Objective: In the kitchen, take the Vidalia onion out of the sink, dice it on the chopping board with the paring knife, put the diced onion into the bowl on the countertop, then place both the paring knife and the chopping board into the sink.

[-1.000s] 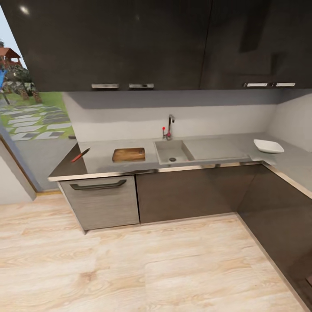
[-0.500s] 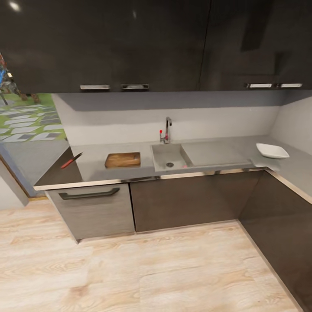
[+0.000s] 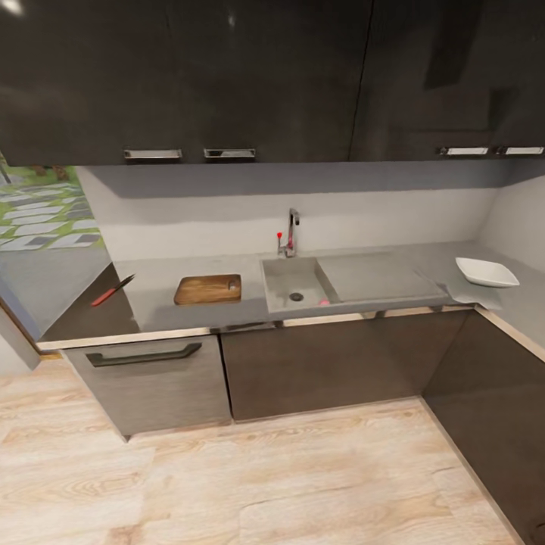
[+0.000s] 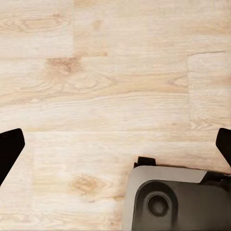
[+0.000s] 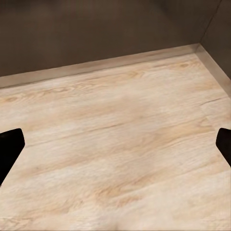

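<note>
Wooden board (image 3: 207, 289) on matte grey countertop (image 3: 163, 299); pink onion (image 3: 324, 301) in sink (image 3: 291, 281); both grippers (image 4: 115, 144) (image 5: 115, 144) spread wide, empty.

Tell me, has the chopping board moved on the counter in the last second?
No. The chopping board lies just left of the sink, with the same gap as before. The whole head view has shifted, so the camera moved, not the board.

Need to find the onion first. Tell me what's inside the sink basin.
Inside the sink, a round drain and a small pinkish Vidalia onion against the basin's front right corner. The basin's near wall hides part of the floor.
</note>
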Controlling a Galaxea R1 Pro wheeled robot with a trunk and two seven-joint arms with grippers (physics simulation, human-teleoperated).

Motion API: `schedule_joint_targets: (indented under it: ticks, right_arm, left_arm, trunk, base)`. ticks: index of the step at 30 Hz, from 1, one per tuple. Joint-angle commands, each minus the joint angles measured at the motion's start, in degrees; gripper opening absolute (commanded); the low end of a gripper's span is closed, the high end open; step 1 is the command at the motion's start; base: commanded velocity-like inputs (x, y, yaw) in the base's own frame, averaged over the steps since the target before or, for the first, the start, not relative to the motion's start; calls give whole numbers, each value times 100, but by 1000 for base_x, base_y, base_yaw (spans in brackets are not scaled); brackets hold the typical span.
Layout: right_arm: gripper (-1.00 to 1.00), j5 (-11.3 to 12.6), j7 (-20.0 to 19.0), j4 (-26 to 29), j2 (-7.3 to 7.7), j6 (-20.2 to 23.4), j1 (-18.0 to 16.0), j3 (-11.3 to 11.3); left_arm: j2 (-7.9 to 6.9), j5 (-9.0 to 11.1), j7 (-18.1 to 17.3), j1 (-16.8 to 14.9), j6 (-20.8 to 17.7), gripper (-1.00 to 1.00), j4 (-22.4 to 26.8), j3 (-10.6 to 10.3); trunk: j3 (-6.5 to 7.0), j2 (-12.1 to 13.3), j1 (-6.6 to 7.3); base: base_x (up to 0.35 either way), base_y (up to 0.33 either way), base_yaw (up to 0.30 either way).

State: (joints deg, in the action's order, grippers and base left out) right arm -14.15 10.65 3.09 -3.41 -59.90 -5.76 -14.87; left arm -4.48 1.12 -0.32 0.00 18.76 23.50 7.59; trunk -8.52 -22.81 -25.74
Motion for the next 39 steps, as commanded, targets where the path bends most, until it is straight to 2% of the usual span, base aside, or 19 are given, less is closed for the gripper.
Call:
schedule_joint_targets:
  ticks: [1, 25, 31, 34, 37, 39]
  right_arm:
    - [100, -62, 42, -1, -2, -10, -4, -26]
    - [100, -71, 42, -1, 2, -10, -4, -24]
    - [100, -68, 42, -1, 6, -10, -4, -28]
    - [100, -63, 42, -1, 13, -10, -4, -30]
    - [100, -62, 43, -1, 17, -10, -4, -26]
    - [100, -62, 48, -1, 26, -10, -4, -25]
  left_arm:
    - [2, 11, -3, 0, 11, 100, 5, 5]
    - [1, 9, -7, 0, 14, 100, 5, 4]
    - [39, 10, 2, 0, -25, 100, -13, 10]
    - [192, -12, 16, -5, -62, 100, 36, 7]
    - [396, -30, 90, -8, -404, 100, 297, 6]
    - [548, -57, 246, -8, -1165, 100, 831, 1]
  trunk:
    - [-11, -11, -4]
    - [-11, -11, -4]
    - [-11, -11, -4]
    - [-11, -11, -4]
    - [-11, -11, -4]
    - [-11, -11, -4]
  base:
    - [46, -8, 0]
    - [11, -9, 0]
    - [0, 0, 0]
    - [0, 0, 0]
    - [0, 0, 0]
    - [0, 0, 0]
